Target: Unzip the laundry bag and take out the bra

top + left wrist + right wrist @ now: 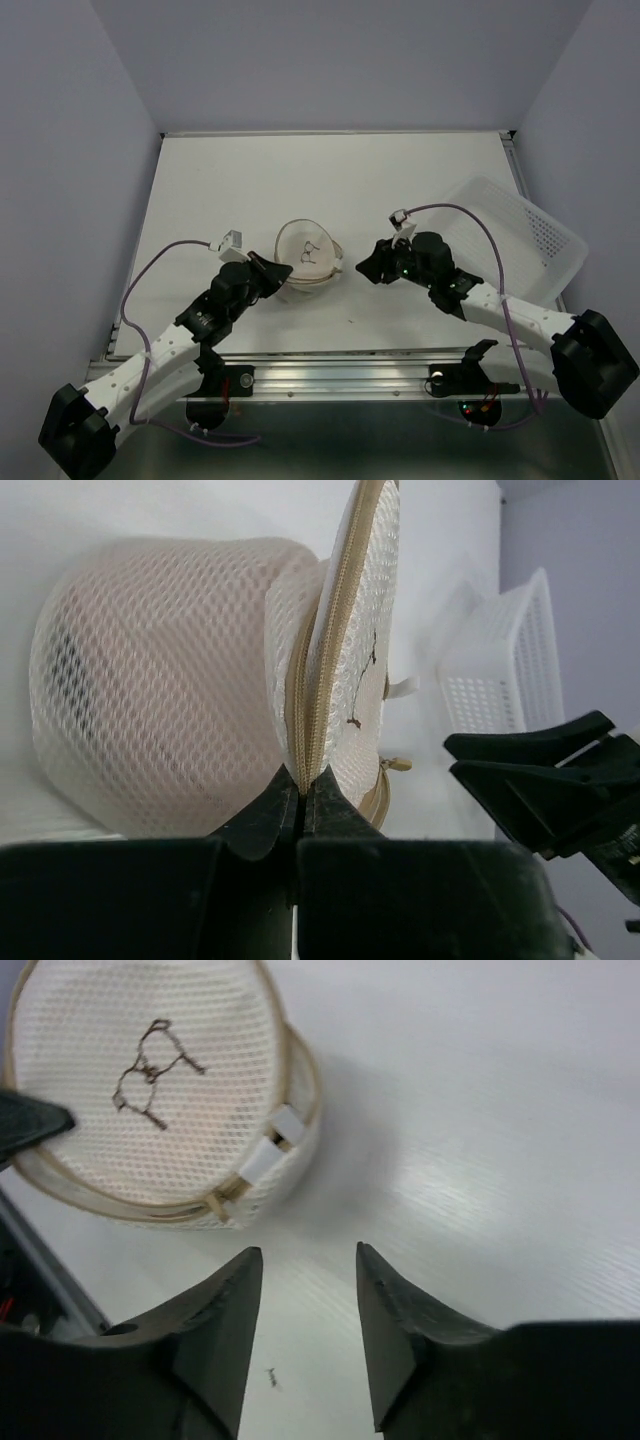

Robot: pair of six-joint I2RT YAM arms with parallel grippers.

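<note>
The laundry bag, a round cream mesh pouch with a dark mark on its face, lies mid-table. A pale pink tint shows through the mesh; the bra itself is hidden inside. My left gripper is shut on the bag's tan zipper seam at its near left edge. The tan zipper pull hangs free at the bag's side. My right gripper stands open just right of the bag, above bare table, with nothing between its fingers.
A white perforated plastic basket sits tilted at the table's right edge, behind my right arm. A white tag sticks out of the bag's side. The table's front rail runs along the near edge.
</note>
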